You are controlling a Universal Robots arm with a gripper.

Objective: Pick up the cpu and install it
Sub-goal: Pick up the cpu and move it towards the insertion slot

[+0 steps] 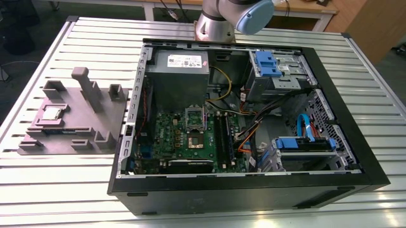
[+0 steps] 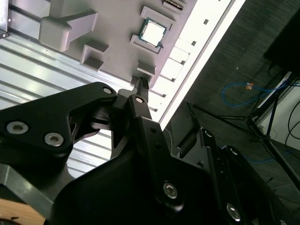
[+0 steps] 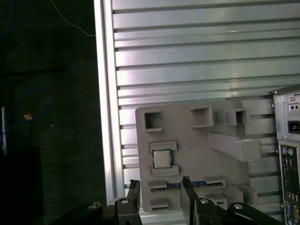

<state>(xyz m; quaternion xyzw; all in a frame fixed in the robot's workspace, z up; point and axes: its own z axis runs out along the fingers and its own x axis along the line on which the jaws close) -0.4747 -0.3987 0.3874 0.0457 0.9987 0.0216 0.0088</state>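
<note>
Exterior view: cpu (image 1: 51, 113) unpicked at nine o'clock of the computer case (image 1: 241, 190); the first wrist view's part-open, empty tool (image 3: 159, 187) likely needs centring over it.

Shiny silver cpu (image 1: 51, 113) — grey fixture (image 1: 101, 121), ribbed silvery table (image 1: 63, 190).

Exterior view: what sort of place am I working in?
Probably a lab or workshop bench for PC assembly: an open computer case sits on a slatted metal table, beside a grey fixture tray holding the cpu.
</note>
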